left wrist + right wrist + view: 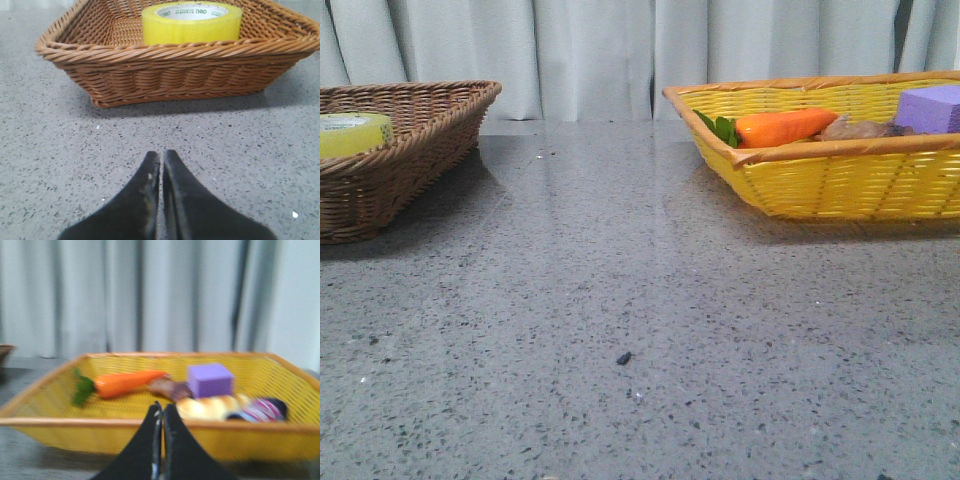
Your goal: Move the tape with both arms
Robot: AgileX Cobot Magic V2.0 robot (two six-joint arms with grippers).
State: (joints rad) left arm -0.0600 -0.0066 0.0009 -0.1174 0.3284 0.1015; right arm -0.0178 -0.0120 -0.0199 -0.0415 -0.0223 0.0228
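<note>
We see a grey speckled table [620,300] with pale curtains [590,50] behind it. The left gripper [162,160] hangs low over the stone, fingers pressed together, and the tape [192,22] sits ahead of it in the brown basket [175,75]. The right gripper [160,410], likewise closed on nothing, faces the yellow basket [60,432] (carrot [127,382], purple block [210,380] inside).

This looks like a staged robot test bench in a lab. A speckled grey stone-look surface [640,350] fills the lower frame, with pale pleated curtains [580,50] closing off the whole top. A brown woven wicker basket [420,150] sits at upper left and a yellow woven basket [840,180] of toy food at upper right.
</note>
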